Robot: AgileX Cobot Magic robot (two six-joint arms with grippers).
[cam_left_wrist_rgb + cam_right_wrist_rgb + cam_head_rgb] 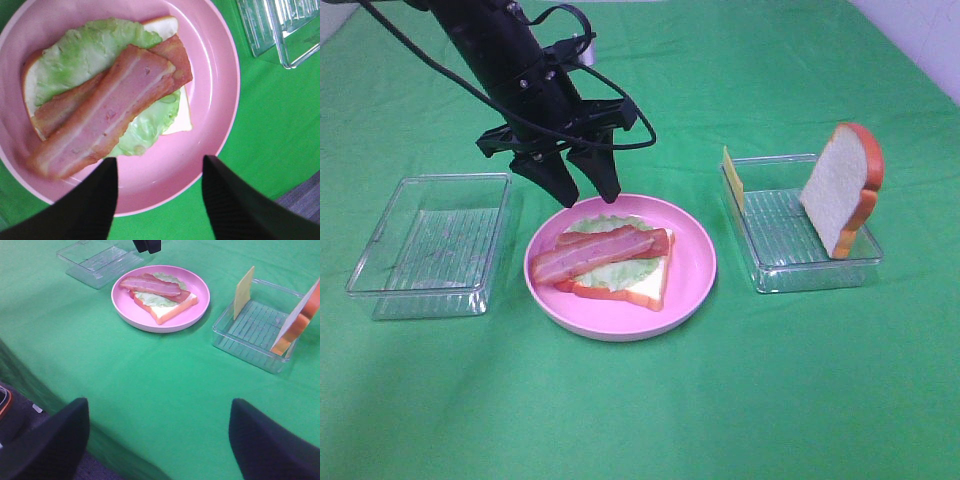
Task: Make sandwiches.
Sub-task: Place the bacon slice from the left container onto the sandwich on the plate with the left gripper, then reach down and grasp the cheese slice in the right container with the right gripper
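On the pink plate lies a bread slice with green lettuce and two bacon strips on top. The stack also shows in the left wrist view and the right wrist view. My left gripper is open and empty, just above the plate's far rim. A second bread slice leans upright in the right clear tray, with a thin yellow cheese slice standing at its far left wall. My right gripper is open, far from the plate, out of the exterior view.
An empty clear tray sits left of the plate on the green cloth. The table's edge shows in the right wrist view.
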